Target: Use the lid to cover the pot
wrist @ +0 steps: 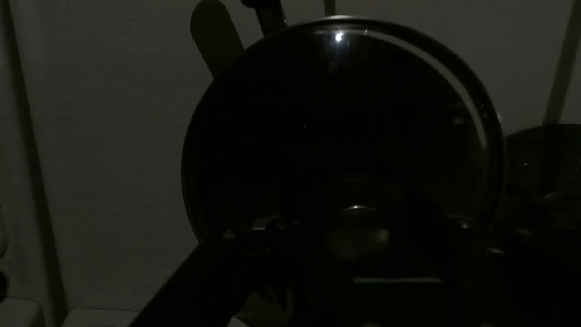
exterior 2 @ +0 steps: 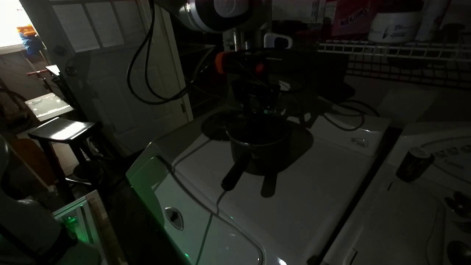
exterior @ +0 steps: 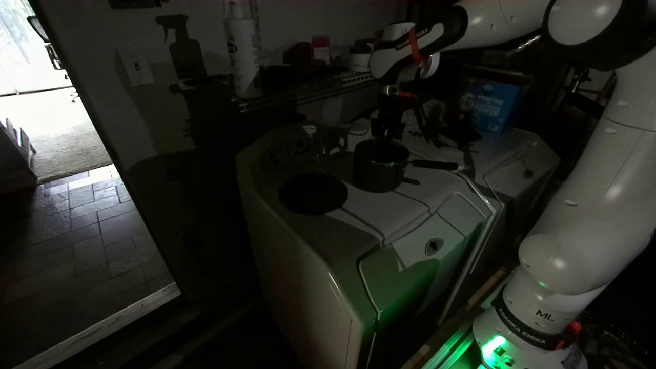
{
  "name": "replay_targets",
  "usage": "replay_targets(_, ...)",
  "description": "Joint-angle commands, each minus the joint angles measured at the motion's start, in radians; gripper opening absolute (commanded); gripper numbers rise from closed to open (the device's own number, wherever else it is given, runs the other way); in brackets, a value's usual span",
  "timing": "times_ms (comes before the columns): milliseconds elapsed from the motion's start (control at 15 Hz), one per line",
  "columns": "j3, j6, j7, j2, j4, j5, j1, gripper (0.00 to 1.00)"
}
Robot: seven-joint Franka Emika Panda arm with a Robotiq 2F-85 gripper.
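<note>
The pot [exterior: 376, 174] stands upright on the bench [exterior 2: 294, 206], handle [exterior 2: 236, 172] jutting out, the wider dark dish [exterior: 313, 193] near it. In the wrist view, what I take for the lid [wrist: 345, 113] shows over the pot's mouth, its knob [wrist: 358, 234] between the fingers [wrist: 236, 259]; whether these grip it or stand apart is too dark to tell, as is whether the lid sits level. Released at a tilt, it could slide off; a sideways nudge by the fingers could shove the pot along. The arm [exterior: 579, 205] reads "FRANKA EMIKA" and "ML"; the blue box [exterior: 489, 105], "MONTHS" and "POWER". Lettering on the red box [exterior 2: 347, 18] and the white tub [exterior 2: 395, 27] won't resolve.
</note>
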Motion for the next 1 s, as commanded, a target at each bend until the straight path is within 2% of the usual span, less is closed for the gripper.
replay_targets(0,-0.001,0.036,0.013,-0.012,-0.013,-0.018,0.002,0.34)
replay_targets(867,0.003,0.059,0.009,-0.014,-0.023,-0.004,0.004,0.34)
replay_targets(933,0.003,0.057,0.01,-0.014,-0.023,-0.003,0.004,0.78)
